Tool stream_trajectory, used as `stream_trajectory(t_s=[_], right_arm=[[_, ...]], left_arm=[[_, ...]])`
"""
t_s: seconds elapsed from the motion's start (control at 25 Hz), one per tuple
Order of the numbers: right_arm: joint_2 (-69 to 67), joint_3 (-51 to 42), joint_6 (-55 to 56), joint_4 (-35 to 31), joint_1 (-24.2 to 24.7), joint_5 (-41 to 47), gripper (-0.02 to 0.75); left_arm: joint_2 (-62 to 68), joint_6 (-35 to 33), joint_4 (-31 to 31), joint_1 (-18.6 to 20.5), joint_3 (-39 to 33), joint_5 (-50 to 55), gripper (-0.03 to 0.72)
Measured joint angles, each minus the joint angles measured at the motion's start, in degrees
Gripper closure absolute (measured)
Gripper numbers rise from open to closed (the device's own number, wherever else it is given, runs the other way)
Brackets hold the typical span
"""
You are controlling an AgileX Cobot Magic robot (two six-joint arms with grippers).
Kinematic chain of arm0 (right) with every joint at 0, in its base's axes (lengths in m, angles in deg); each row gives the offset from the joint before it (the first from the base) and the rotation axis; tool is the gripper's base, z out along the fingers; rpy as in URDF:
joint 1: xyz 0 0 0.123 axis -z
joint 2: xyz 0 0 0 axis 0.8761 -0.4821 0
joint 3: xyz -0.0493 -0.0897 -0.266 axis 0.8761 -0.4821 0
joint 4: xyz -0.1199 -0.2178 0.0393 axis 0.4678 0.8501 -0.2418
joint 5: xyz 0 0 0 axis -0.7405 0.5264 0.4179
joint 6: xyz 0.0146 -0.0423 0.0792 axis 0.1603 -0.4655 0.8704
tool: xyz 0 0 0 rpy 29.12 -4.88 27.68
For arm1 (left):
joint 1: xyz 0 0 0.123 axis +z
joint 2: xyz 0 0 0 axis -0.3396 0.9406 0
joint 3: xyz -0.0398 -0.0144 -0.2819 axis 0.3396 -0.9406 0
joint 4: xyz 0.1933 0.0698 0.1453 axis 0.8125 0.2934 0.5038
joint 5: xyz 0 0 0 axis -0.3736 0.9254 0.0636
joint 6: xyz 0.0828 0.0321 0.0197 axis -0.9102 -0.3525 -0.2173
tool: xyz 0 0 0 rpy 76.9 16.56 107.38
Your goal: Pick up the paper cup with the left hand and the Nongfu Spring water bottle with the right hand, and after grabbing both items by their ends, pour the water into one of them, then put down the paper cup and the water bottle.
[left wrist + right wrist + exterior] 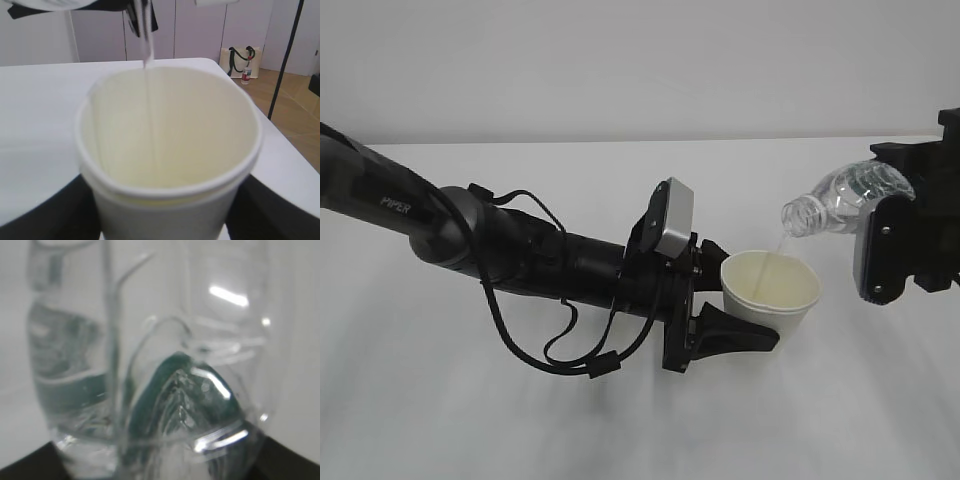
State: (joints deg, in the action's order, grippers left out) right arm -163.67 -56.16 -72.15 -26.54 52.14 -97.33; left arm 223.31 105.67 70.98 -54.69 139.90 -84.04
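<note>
While tipped neck-down above the white tabletop [520, 420], bottle [845, 198] clamped at its base in right hand [910, 250], mouth just over the cup's far rim. Thin stream of water [778, 245] falling into cup [770, 290]. Cup upright, gripped low between fingers of left hand [720, 320], raised off the tabletop.

Exterior view: slanted down over counter [620, 420]. Left wrist view: close behind paper cup [170, 150]. Right wrist view: pressed against Nongfu Spring water bottle [165, 365]. Cup in left hand only.
</note>
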Motion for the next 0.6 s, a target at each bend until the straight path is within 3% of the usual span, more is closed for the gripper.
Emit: stream_trajectory(t_s=[0.6], right_arm=[[0.0, 0.0, 0.0, 0.1, 0.0, -0.1, 0.310]], left_arm=[[0.0, 0.0, 0.0, 0.0, 0.0, 0.0, 0.206]])
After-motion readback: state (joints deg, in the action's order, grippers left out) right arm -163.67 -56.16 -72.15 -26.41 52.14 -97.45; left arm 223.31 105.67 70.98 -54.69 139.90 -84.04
